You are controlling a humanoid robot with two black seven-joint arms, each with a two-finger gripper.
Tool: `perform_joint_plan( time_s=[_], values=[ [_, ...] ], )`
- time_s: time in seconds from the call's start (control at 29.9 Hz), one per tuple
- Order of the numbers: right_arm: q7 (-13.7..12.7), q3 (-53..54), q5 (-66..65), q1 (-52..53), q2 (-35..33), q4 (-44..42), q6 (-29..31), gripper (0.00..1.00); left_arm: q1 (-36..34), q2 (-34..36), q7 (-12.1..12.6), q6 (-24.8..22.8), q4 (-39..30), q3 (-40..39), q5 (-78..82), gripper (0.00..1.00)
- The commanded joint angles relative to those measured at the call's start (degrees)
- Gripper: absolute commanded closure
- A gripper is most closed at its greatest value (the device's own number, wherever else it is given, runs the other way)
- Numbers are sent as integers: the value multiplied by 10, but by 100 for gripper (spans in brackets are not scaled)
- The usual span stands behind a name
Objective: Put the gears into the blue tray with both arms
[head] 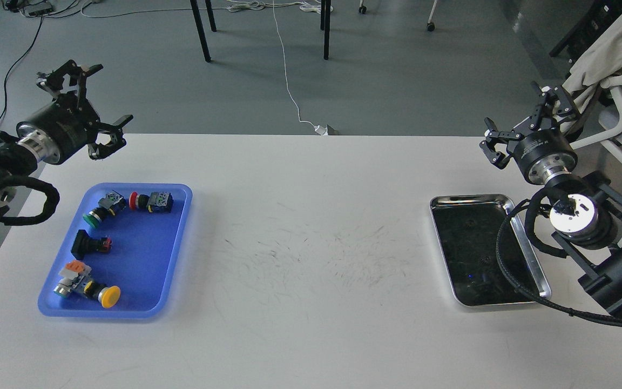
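The blue tray (146, 259) lies at the table's left and holds several coloured-cap push-button switches (151, 201). On the right, the dark bottom of the silver tray (470, 200) shows faint small round shapes that may be gears (470, 222); they are too dark to make out. My left gripper (92, 102) hovers open above the table's far left edge, beyond the blue tray, with nothing between its fingers. Above the far right edge, beyond the silver tray, my right gripper (521, 123) is also open with nothing in it.
My right arm's cable (505, 265) loops over the silver tray's right side. A white chair with a beige cloth (608, 54) stands at the right. Black table legs (201, 32) and a white cord (289, 81) are on the floor beyond.
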Motion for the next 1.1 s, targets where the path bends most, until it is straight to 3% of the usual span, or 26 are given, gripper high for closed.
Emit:
perform_joint_plan(
  time_s=[0.0, 0.3, 0.6, 1.07],
  values=[
    [1, 0, 0, -2, 0, 0, 0, 1, 1, 2, -6, -5, 1, -1, -1, 0],
    [1, 0, 0, -3, 6, -4, -1, 1, 6, -5, -10, 1, 11, -1, -2, 0],
    [1, 0, 0, -3, 7, -4, -1, 1, 1, -73, -8, 56, 69, 0, 0, 0],
    [1, 5, 0, -3, 2, -4, -2, 1, -7, -135, -8, 61, 120, 2, 0, 0]
  ],
)
